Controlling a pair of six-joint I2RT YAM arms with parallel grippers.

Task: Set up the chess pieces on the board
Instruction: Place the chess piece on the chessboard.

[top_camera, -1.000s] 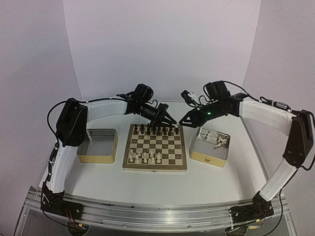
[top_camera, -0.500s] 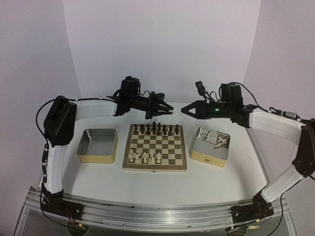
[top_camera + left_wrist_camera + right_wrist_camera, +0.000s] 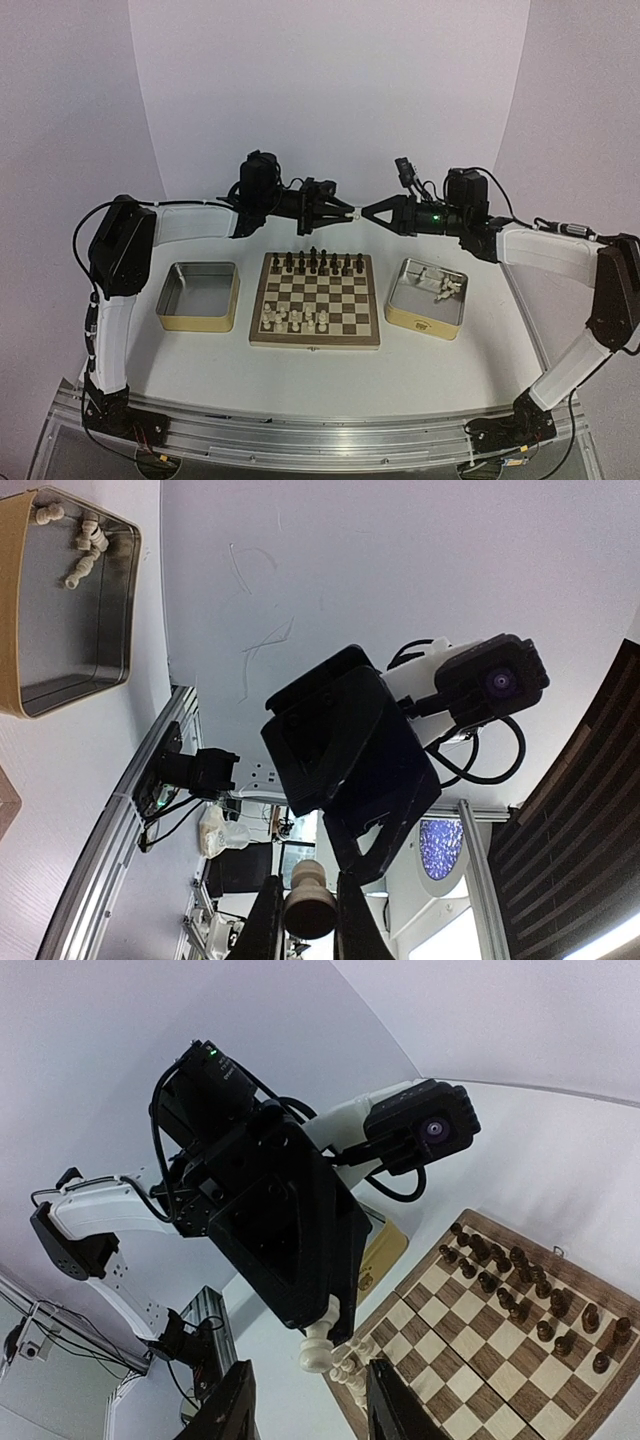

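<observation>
**Mid-air handover; setup partly done**

Left hand (image 3: 351, 213) clenched on a tiny cream-white chess piece (image 3: 308, 910) above the checkered wooden board (image 3: 262, 341); right hand (image 3: 368, 214) released, facing it. Some cream pieces (image 3: 298, 319) stand on the near rows; more lie in the right metal tin (image 3: 424, 321).

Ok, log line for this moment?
phase: mid-air handover | left gripper: shut on cream piece | right gripper: open, facing it | board: partly set | right tin: holds cream pieces
</observation>
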